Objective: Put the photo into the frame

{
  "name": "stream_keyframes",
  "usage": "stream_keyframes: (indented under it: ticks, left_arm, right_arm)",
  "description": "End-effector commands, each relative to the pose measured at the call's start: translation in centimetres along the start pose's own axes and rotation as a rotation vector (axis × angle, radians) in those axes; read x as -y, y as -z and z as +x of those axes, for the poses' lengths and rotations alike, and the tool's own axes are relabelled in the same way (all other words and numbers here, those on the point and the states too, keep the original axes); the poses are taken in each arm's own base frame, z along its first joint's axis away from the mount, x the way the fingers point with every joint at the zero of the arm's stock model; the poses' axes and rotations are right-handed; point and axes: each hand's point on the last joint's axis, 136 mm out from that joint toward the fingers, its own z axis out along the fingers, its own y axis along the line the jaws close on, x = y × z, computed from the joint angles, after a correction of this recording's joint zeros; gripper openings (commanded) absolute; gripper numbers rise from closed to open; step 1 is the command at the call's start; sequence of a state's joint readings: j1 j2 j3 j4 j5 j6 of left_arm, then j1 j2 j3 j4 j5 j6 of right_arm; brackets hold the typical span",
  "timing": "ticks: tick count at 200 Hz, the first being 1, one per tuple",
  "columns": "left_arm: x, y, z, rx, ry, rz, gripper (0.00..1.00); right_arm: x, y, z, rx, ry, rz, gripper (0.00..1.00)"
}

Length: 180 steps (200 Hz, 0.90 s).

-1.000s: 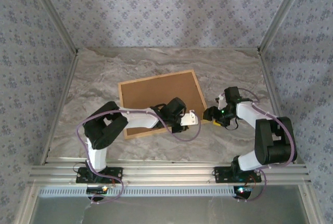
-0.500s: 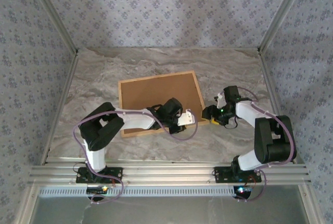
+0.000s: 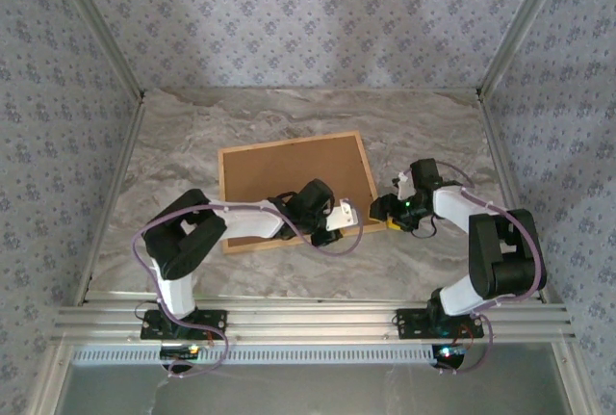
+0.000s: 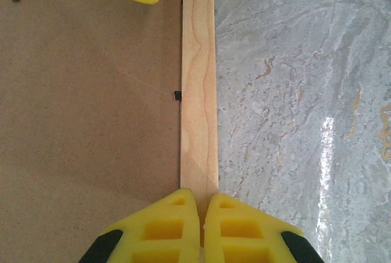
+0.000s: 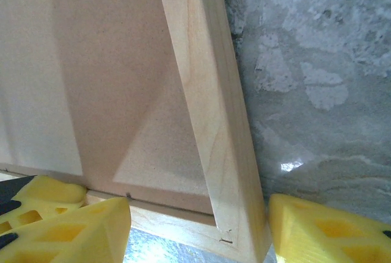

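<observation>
Wooden frame (image 3: 289,143) flat on the grey stone table (image 3: 192,136), near the middle, back side up. Plain brown board (image 3: 289,179) filling its back, pale wood all round. Turned a bit, with its right side further back than its left side. Small black clip (image 4: 177,95) on the inside of the near wooden edge, tight against the board.

Left claw (image 4: 201,226) by the near edge of the frame, close to the near right corner. Fingers (image 4: 165,226) squeezed together, with nothing between them. Tips right over the wooden edge, pointing along it toward the corner. Hard to tell whether touching the wood or just above it.

Right claw (image 5: 201,220) at that same near right corner, coming in from the right. Fingers (image 5: 317,229) wide apart, one on each side of the corner, with the corner of the frame in the gap between them. Right finger just beside the outside of the wood; hard to tell whether it is touching. Left finger low by the near edge.

Both claws very near each other, with a clear gap between their tips. Left arm (image 3: 241,220) stretched across the near part of the frame.

Around the table, walls (image 3: 289,20) with a small flower pattern.
</observation>
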<state>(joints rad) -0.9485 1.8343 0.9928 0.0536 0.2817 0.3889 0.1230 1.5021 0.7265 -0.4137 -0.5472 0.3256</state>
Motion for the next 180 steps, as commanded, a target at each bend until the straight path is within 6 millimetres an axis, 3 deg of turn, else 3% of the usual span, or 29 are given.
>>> stream_keyframes:
  ticks: [1,70,98,135,160,180]
  left_arm:
    - [-0.6,2.0,-3.2,0.111,0.0,-0.012,0.0]
    - [-0.8,2.4,-3.5,0.122,0.006,-0.016,0.0]
    - [-0.8,2.3,-3.4,0.118,0.008,-0.013,0.0]
    - [-0.6,2.1,-2.8,0.102,0.008,-0.008,0.0]
    - [-0.6,2.0,-2.4,0.088,0.006,-0.013,0.0]
    - [-1.0,1.9,-1.6,0.055,-0.027,-0.042,0.19]
  right_arm:
    - [0.0,0.0,0.4,-0.021,-0.014,-0.006,0.63]
    - [-1.1,-0.8,0.7,-0.037,-0.021,-0.072,0.6]
    - [-1.6,-0.7,0.4,-0.019,-0.025,-0.093,0.53]
    - [-1.4,0.2,-0.2,0.019,-0.022,-0.08,0.35]
    - [-0.9,0.3,-0.2,0.02,-0.014,-0.052,0.34]
    - [-0.4,0.5,-0.2,0.027,-0.006,-0.014,0.35]
